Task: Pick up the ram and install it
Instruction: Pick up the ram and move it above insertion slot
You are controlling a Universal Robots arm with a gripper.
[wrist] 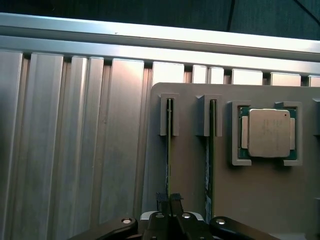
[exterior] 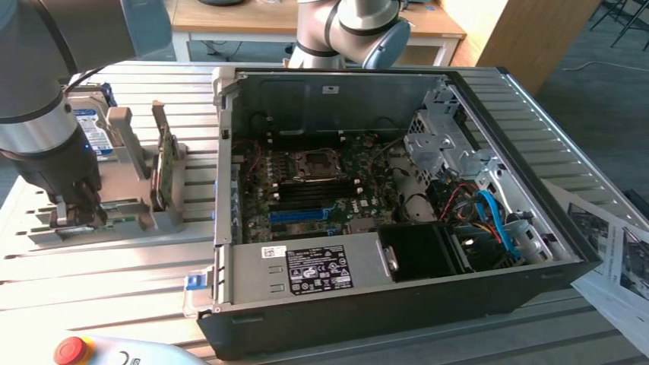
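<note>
Wrist view: the fingers (wrist: 161, 202) are seen narrowly pinched, apparently on the upper edge of the ram (wrist: 169, 150). The ram is stood edgewise in a holder (wrist: 190, 175) slot, at nine o'clock from the case (exterior: 335, 99) in the exterior view. It is judged light, stiff and fragile, and best held by its bare long edge.

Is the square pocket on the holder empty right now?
No, a processor with a metal lid sits in that pocket of the holder.
</note>
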